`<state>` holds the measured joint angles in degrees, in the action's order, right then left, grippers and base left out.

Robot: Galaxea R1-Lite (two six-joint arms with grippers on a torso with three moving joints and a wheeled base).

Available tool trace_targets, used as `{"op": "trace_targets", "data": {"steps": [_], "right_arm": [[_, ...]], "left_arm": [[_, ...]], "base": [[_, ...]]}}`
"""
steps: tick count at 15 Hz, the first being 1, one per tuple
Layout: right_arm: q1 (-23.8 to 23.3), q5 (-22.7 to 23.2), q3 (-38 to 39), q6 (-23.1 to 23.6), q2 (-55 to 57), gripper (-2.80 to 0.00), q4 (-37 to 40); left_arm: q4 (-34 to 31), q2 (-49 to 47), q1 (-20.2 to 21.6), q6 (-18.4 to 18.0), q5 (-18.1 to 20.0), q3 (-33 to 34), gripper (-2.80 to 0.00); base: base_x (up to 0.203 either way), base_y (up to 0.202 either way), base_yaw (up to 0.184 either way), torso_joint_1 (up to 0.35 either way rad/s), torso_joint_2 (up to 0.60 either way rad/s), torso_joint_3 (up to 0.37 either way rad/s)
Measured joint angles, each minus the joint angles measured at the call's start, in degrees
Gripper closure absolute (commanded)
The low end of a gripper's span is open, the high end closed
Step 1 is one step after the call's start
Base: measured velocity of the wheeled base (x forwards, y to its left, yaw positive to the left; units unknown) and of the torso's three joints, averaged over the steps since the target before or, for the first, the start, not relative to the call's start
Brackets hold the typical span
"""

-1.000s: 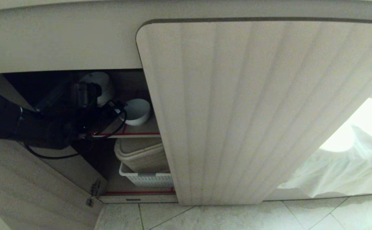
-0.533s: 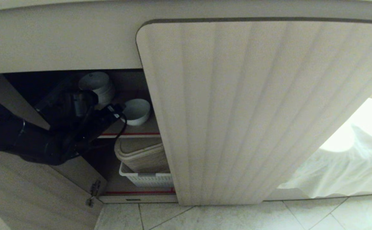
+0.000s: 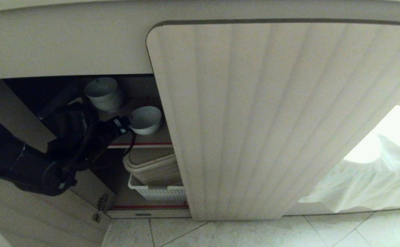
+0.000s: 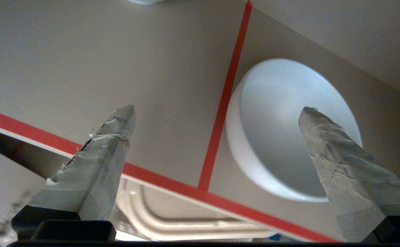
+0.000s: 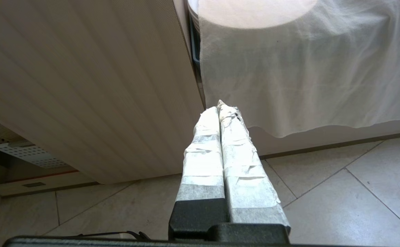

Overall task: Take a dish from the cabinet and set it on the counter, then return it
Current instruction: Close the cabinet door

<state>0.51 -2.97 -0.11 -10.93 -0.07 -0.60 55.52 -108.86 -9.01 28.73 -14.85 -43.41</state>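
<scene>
The cabinet [image 3: 275, 116] is seen with its left side open, the ribbed door [image 3: 289, 137] covering the rest. The dish [image 3: 145, 119] sits alone on the red-edged upper shelf [image 3: 141, 144], a stack of white bowls [image 3: 104, 93] behind it. The left gripper [image 4: 217, 113] is spread wide at the shelf edge, nothing held, one finger over the dish's hollow. The rim wall should be straddled squarely before closing; a skewed pinch could tip it. The right gripper [image 5: 220, 109] is parked shut near the floor
</scene>
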Motion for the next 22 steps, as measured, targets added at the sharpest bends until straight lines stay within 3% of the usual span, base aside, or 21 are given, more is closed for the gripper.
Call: {"op": "trace_targets", "data": {"steps": [3, 20, 21, 22], "right_arm": [[0.00, 0.01, 0.00, 0.02, 0.00, 0.00, 0.00], [0.00, 0.02, 0.00, 0.05, 0.00, 0.00, 0.00], [0.00, 0.01, 0.00, 0.02, 0.00, 0.00, 0.00], [0.00, -0.01, 0.01, 0.00, 0.00, 0.00, 0.00]], "left_arm": [[3.65, 0.90, -0.02, -2.14, -0.09, 3.93, -2.80], [6.65, 9.63, -0.89, -4.82, -0.86, 14.69, -2.80], [6.60, 10.34, -1.21, -4.87, -0.85, 15.27, 0.00], [6.60, 11.02, -1.54, -4.89, -0.85, 15.80, 0.00]], "base": [[0.000, 0.000, 0.000, 0.000, 0.00, 0.000], [0.000, 0.000, 0.000, 0.000, 0.00, 0.000], [0.000, 0.000, 0.000, 0.000, 0.00, 0.000], [0.000, 0.000, 0.000, 0.000, 0.00, 0.000]]}}
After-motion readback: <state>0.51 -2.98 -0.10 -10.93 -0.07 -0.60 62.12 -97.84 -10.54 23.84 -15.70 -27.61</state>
